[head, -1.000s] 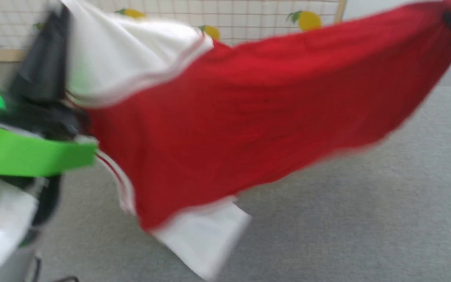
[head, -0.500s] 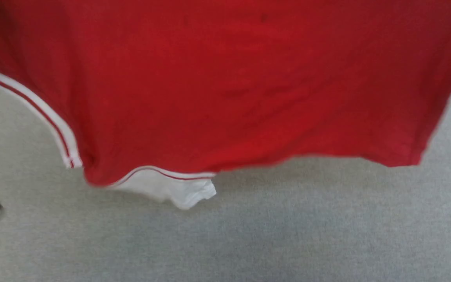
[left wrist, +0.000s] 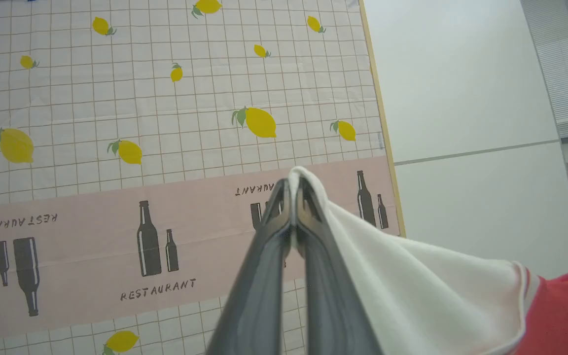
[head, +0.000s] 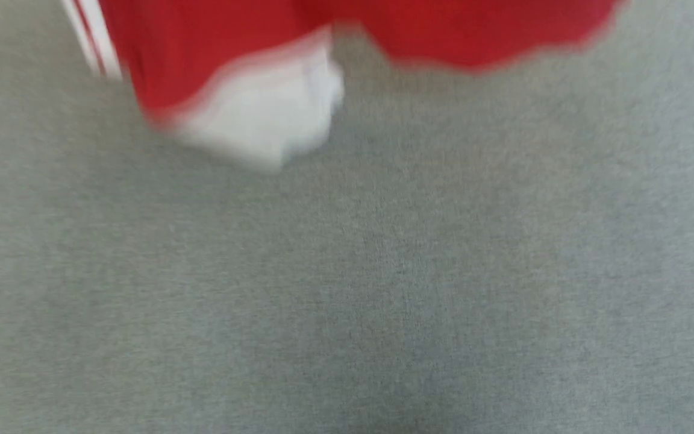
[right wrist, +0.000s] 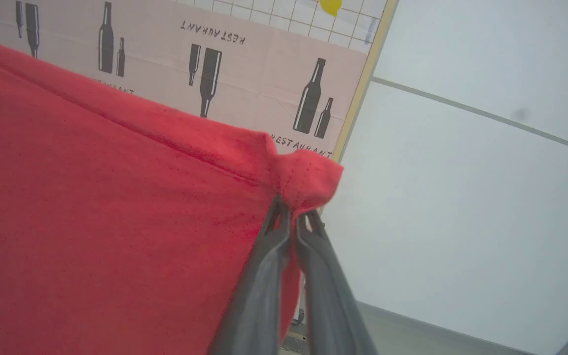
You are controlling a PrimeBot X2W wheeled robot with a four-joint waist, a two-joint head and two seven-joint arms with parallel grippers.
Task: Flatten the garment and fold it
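A: Why does the garment point(right wrist: 91, 197) hang in the air and not lie down?

B: I think this is the flattening step. The two arms hold it high at two places far apart, so its own weight pulls the cloth straight before it is laid out.

A: What does the left pincer point(left wrist: 291, 186) hold?

B: Its two fingers are pressed together at the tips on a fold of the white sleeve point(left wrist: 412, 286). The sleeve falls away to the right in that view. The red body begins at the striped trim in the lower right corner.

A: And the right pincer point(right wrist: 291, 212)?

B: It is also closed tight, on a small bunched corner of the red cloth. From this corner the top edge runs stretched to the upper left of that view, and the red body hangs below it. Which corner of the shirt it is, I cannot tell.

A: Where is the garment relative to the grey surface point(head: 383, 289)?

B: The head view is blurred. The bottom part of the garment is at its top edge: a red hem point(head: 473, 36) and the other white sleeve point(head: 262, 114), hanging loose. Whether they touch the surface, I cannot tell.

A: Is there any risk?

B: In my judgement the loose sleeve can fold under the body when the cloth comes down.
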